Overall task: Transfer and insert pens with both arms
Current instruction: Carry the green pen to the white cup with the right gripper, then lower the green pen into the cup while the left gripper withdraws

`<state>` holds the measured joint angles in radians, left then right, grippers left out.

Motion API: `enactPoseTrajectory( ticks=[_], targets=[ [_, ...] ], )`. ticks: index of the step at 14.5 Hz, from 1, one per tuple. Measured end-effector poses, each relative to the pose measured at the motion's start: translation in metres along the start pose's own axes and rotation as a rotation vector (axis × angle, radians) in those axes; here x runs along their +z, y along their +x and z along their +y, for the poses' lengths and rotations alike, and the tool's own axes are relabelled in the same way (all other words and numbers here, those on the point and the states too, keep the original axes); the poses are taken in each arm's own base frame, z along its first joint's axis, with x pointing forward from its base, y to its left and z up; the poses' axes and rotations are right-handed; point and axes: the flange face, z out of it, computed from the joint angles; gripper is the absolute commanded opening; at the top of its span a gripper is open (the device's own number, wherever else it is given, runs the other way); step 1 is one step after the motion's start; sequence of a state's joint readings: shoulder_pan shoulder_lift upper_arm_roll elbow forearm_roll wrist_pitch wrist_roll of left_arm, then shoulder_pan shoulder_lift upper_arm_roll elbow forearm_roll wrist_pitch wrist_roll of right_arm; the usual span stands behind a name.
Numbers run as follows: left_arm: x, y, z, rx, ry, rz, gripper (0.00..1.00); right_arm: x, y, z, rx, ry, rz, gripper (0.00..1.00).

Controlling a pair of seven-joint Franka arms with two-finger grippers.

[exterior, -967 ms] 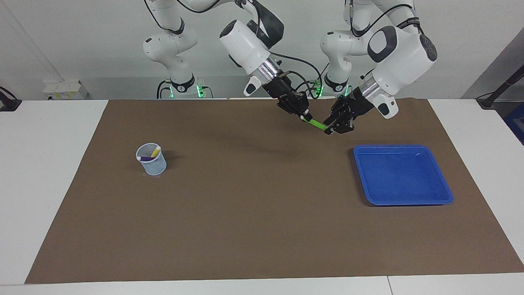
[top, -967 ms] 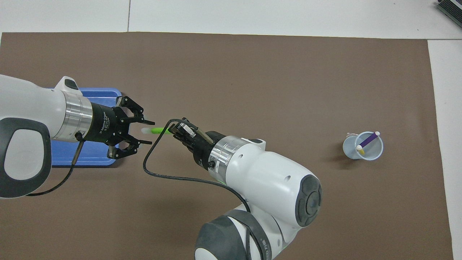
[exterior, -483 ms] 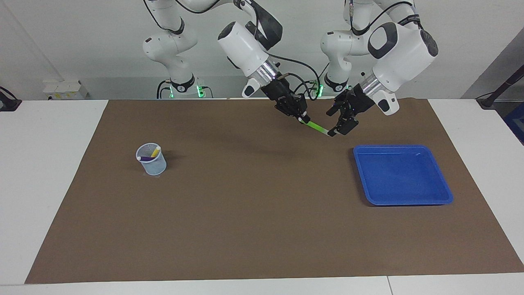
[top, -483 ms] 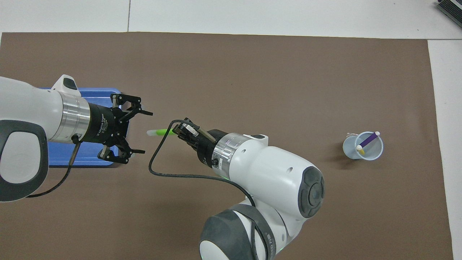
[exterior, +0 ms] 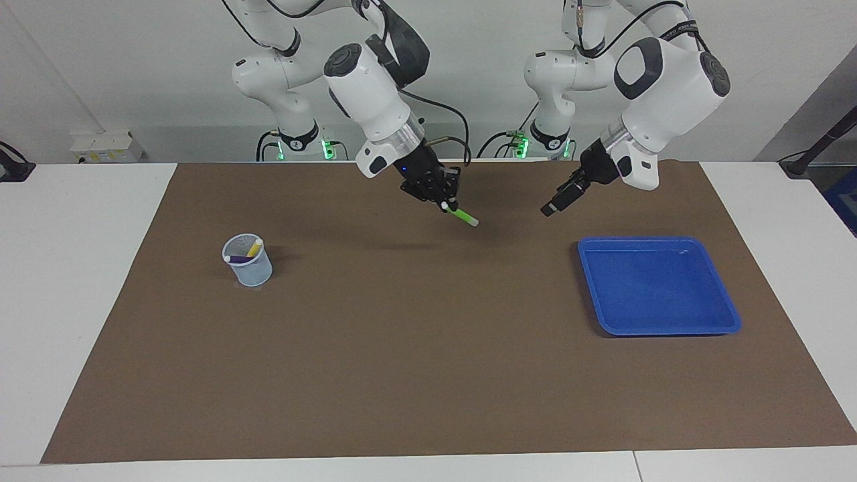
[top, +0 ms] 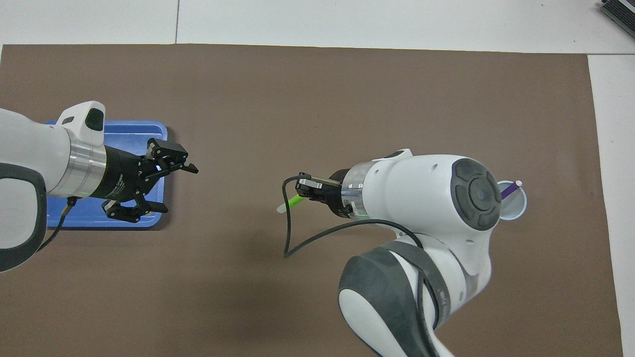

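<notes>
My right gripper (exterior: 444, 203) (top: 304, 194) is shut on the green pen (exterior: 463, 217) (top: 293, 202). It holds the pen slanted in the air over the mat's middle, whitish end pointing down and away from the wrist. My left gripper (exterior: 550, 209) (top: 179, 189) is open and holds nothing; it hangs over the mat beside the blue tray (exterior: 659, 328) (top: 149, 130). The purple pen (exterior: 239, 258) (top: 508, 189) and the yellow pen (exterior: 254, 248) stand in a pale mesh cup (exterior: 249, 269) (top: 516, 210) toward the right arm's end. From overhead the right arm covers most of the cup.
A brown mat (exterior: 415, 348) covers most of the white table. The blue tray holds nothing. A black cable (top: 297, 243) loops from the right wrist over the mat.
My left gripper opened fully, let go of the green pen and drew back toward the tray. My right arm swung toward the cup's end, carrying the pen with it.
</notes>
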<state>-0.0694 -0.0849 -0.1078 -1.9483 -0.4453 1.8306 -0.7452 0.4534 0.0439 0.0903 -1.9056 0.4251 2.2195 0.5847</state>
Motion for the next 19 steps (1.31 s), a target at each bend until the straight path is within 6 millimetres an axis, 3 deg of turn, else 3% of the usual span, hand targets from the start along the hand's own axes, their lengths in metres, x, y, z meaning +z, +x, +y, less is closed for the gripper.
enactPoseTrajectory(
  ticks=[3,6,9,12,15,19],
  targets=[
    [-0.004,0.009,-0.01,0.194,0.065,0.054,1.0,-0.029,0.006,0.047,-0.209,-0.222,-0.096,0.0],
    [-0.011,0.018,-0.018,0.354,0.137,0.105,1.0,-0.075,0.02,0.104,-0.42,-0.408,-0.185,0.0],
    [-0.037,0.041,-0.035,0.451,0.167,0.161,1.0,-0.119,0.049,0.161,-0.616,-0.527,-0.243,0.0],
    [-0.062,0.055,-0.044,0.504,0.208,0.22,1.0,-0.143,0.077,0.206,-0.761,-0.57,-0.256,0.0],
    [-0.077,0.056,-0.04,0.527,0.246,0.27,1.0,-0.142,0.097,0.236,-0.83,-0.564,-0.209,0.0],
    [-0.083,0.057,-0.037,0.534,0.252,0.287,1.0,-0.109,0.104,0.257,-0.869,-0.563,-0.16,0.0]
  ],
)
